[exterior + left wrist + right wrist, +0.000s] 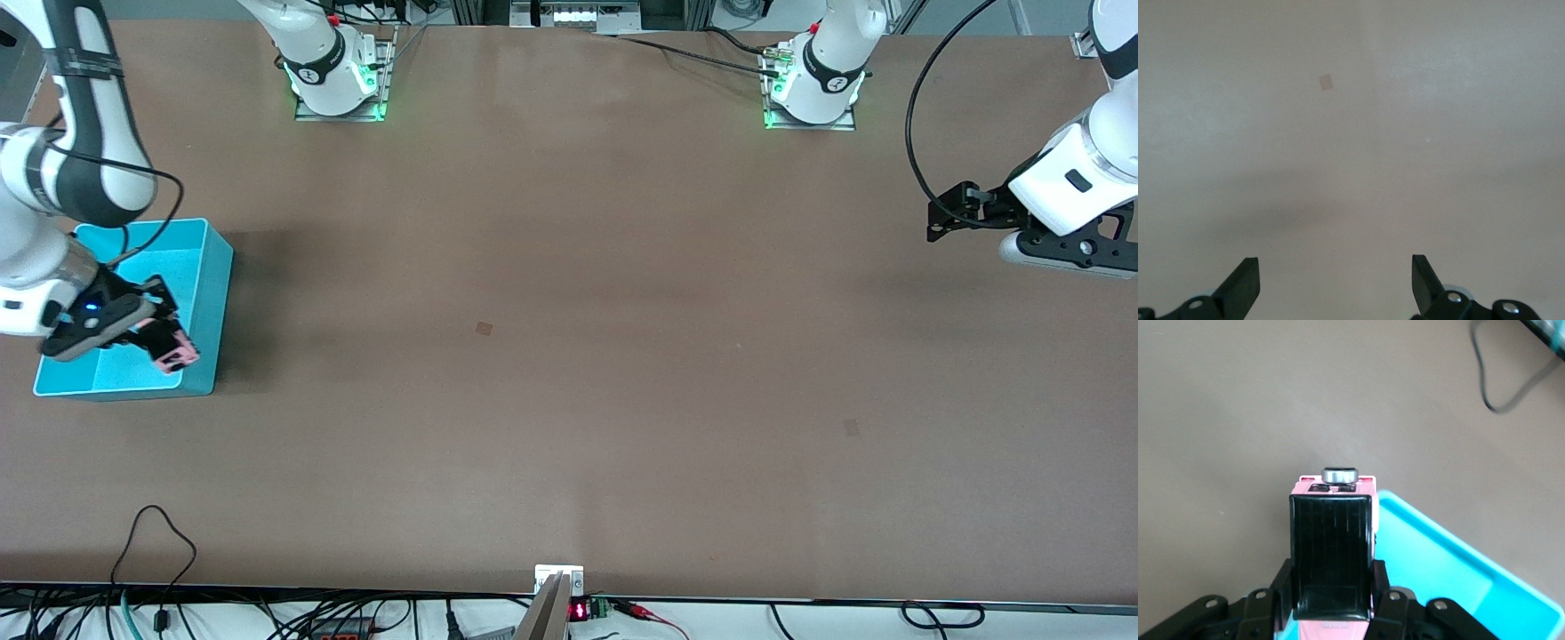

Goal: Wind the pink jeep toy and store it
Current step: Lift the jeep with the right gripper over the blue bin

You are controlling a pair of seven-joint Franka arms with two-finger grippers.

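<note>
**Jeep held over the bin by the right arm; left arm waiting**

The right gripper is hovering over the cyan bin, at the right arm's end of the table, above the part of the bin nearer the front camera. Its jaws are standing closed on the pink jeep toy, pinching the body from both flanks. In the right wrist view the pink jeep toy is showing its black roof section toward the camera, with a small round silvery fitting at its outer end, and the fingers are sitting against the sides low on the body.

Handling judgement: the toy is looking small, light and rigid, a hard plastic shell that is unlikely to deform under the pinch. Smooth flanks may be slippery, so the flat sides of the body are the sound place to take hold, clear of the wheels, which would roll under the pads. Small protruding parts could be fragile; a short release from low height appears safer than a drop.

Container: the cyan bin is standing open-topped and upright. Its visible floor is showing nothing inside; the portion under the right arm and gripper is hidden, so its contents there cannot be confirmed.

The left gripper is waiting, raised over bare table at the left arm's end. In the left wrist view the left gripper is showing its jaws spread wide with nothing between them.
</note>
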